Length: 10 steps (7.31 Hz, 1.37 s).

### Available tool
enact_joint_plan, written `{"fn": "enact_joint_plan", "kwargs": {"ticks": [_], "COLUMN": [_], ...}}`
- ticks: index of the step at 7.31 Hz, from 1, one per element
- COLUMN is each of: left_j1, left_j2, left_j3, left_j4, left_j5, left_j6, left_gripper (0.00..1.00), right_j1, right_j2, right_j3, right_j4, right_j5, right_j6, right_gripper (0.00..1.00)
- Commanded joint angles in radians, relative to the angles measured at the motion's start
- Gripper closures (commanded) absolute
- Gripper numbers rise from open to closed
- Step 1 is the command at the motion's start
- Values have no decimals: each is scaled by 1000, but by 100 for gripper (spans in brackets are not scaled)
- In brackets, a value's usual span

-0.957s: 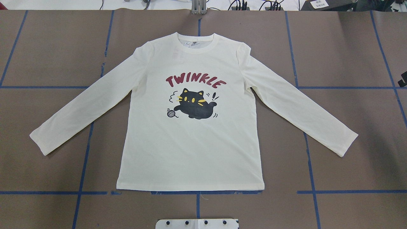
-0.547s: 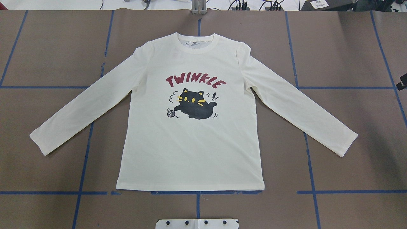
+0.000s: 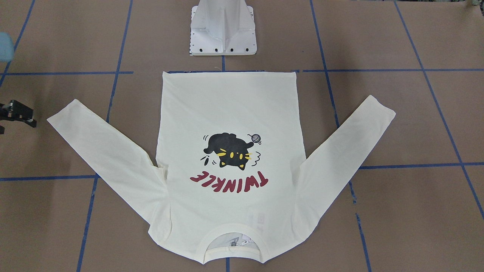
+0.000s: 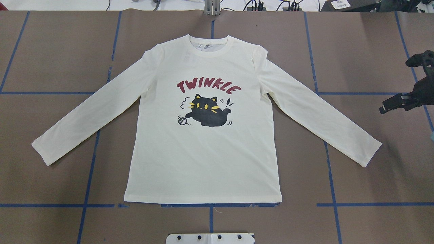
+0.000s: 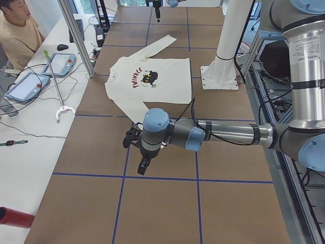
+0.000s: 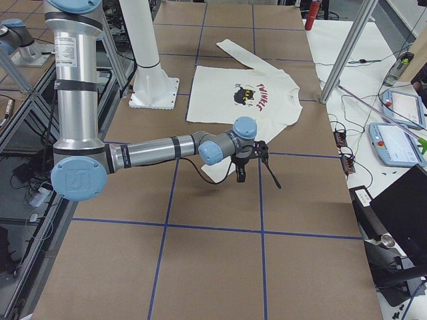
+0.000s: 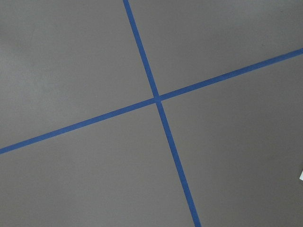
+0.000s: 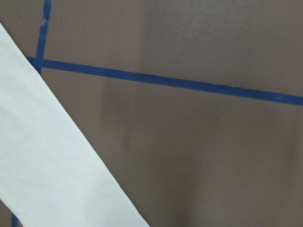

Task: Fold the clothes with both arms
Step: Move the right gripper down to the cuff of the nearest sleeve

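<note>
Shirt (image 4: 203, 162) lies flat, print up. Right gripper (image 4: 385, 108) hovers at three o'clock, left gripper (image 5: 143, 165) at nine, both empty; openings cannot be judged.

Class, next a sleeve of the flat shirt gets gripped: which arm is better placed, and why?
Right, probably. The right tool hangs beyond a sleeve of the shirt, seen in its wrist view; the left tool is outside the overhead view, its wrist view nearly all table.
</note>
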Motion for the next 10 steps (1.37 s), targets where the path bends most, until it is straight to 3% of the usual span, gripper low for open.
{"fn": "enact_joint_plan", "kwargs": {"ticks": [1,3,8,9,10], "left_j1": [0,-1,-1,-1,-1], "left_j2": [4,7,12,12,12], "left_j3": [18,20,14,12,10], "left_j4": [-66,-66,-68,-68,-68], "left_j5": [-116,-126,-127,-128,-128], "left_j6": [-41,-46,-44,-44,-44], "left_gripper": [0,0,0,0,0], "right_j1": [-143,-160,-174,-176,-177], "right_j2": [-86,-146,-100,-100,-102], "right_j3": [1,-1,-108,-111,-111], "right_j4": [301,341,342,342,342], "right_j5": [-93,-104,-112,-115,-113], "right_j6": [445,466,483,483,487], "right_gripper": [2,12,13,18,50]}}
